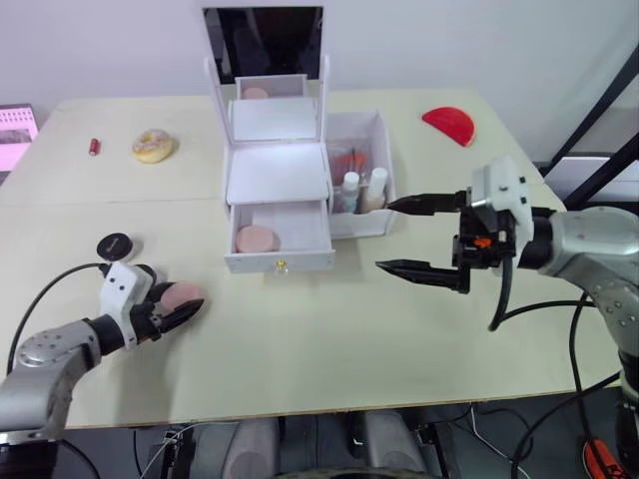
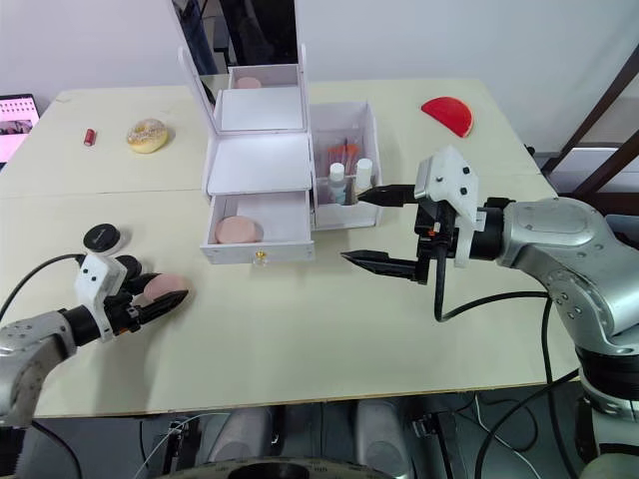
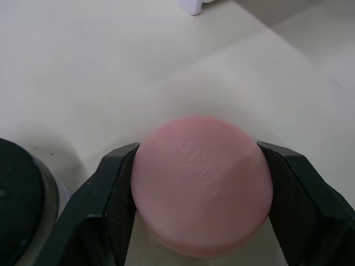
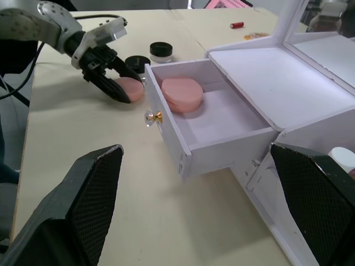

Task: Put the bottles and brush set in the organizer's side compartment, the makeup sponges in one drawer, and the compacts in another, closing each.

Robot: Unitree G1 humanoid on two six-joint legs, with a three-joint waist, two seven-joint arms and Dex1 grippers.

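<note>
My left gripper [image 1: 180, 304] is shut on a round pink compact [image 3: 202, 191] low over the table's front left. Two black compacts [image 2: 101, 238] lie just behind it. The white organizer [image 1: 278, 175] stands at the table's middle. Its lower drawer [image 1: 280, 261] is pulled open, with another pink compact [image 1: 256, 239] inside at the left. The side compartment [image 1: 379, 130] on the organizer's right holds two bottles [image 1: 351, 190] and the brush set [image 1: 349, 158]. My right gripper [image 1: 384, 237] is open, empty, and just right of the drawer in front of that compartment.
A beige donut-shaped item [image 1: 153, 146] and a small red tube [image 1: 94, 147] lie at the back left. A red half-disc [image 1: 449, 124] lies back right. The organizer's mirror [image 1: 265, 40] stands upright, with the pink item [image 1: 256, 93] in the open drawer reflected in it.
</note>
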